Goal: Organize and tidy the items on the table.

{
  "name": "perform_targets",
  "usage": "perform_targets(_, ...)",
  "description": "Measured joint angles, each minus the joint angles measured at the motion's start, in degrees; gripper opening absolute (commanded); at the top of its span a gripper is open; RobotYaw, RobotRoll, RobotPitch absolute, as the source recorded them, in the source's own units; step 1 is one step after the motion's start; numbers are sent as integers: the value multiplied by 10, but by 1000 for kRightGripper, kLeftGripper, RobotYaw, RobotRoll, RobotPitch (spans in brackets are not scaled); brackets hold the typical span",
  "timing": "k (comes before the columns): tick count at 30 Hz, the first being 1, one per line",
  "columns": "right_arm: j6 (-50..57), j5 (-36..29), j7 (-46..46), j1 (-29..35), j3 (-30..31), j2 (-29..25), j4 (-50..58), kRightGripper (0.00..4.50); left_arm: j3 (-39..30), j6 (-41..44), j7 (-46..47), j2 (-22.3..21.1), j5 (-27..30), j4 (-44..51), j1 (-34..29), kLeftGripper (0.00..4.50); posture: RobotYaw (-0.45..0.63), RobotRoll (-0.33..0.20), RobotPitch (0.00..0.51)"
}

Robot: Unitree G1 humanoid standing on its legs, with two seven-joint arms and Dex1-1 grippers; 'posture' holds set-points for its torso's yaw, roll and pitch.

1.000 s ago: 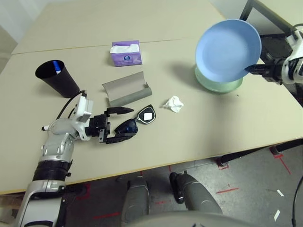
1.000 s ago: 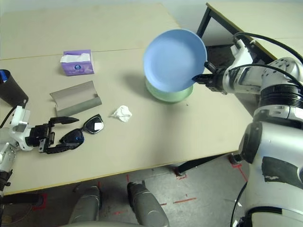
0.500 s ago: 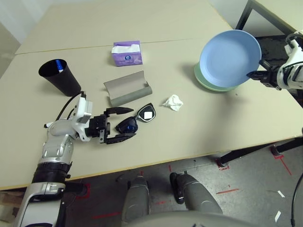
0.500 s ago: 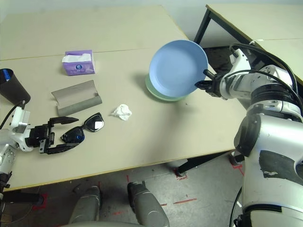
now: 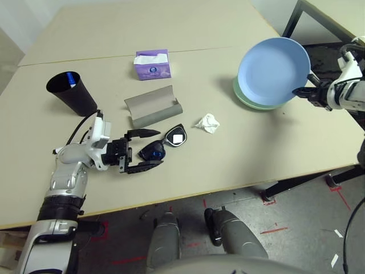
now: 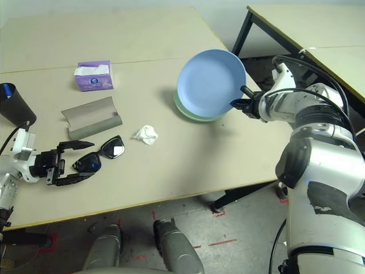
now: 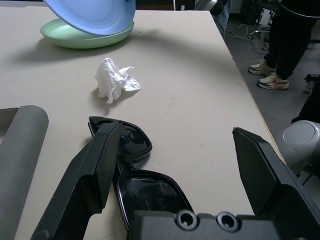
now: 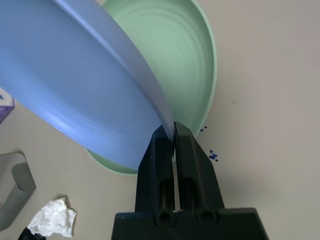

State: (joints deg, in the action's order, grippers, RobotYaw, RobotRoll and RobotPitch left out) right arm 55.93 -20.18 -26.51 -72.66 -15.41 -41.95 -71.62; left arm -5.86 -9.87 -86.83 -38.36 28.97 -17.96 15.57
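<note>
Clock directions ran from the crumpled white tissue [image 5: 207, 123] on the beige table [image 5: 228, 157], as we saw it from the head, far edge at 12.

Containers first: we had the black cup [image 5: 80, 98] toward 9 to 10 o'clock, leaning a bit in view, with a blue-capped pen [image 5: 71, 79] inside, its blue end near the rim. The purple tissue box [image 5: 152, 71] was between 10 and 11 o'clock, white tissue showing in its top opening. The grey glasses case [image 5: 154, 108] lay open toward 10 o'clock, its pale inner face showing; we couldn't tell how deep it was.

Plates, about 2 o'clock: the green plate [image 8: 185, 65] lay on the table, and the blue plate [image 5: 272, 69] was tilted over it, covering most of it. We couldn't tell whether the two touched. The right tool [image 8: 173, 131] had its tips pressed together on the blue plate's rim, pinching it from the 3 o'clock side.

Black sunglasses [image 5: 154, 151] lay at 8 o'clock, near the case. The left tool [image 5: 153, 149] was spread wide around their nearer lens, gripping nothing. We also caught a person's legs [image 7: 291, 40] beyond the table.
</note>
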Motion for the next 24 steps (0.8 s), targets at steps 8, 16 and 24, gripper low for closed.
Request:
perform_targets(8,3,7,-6,1,0,0,0,3522,0,0,0,-1,0,-1,1,4500,-59,0,181)
perform_targets(16,31,12,-31,11,4,-24,11,4425,0,-6,-4,0,-1,-21,21,4500,-69,0,181)
perform_targets(24,59,-4,-212,227,72,-130,407,4425,-6,-5,-10,-11,1,-36,29,4500,-83,0,196)
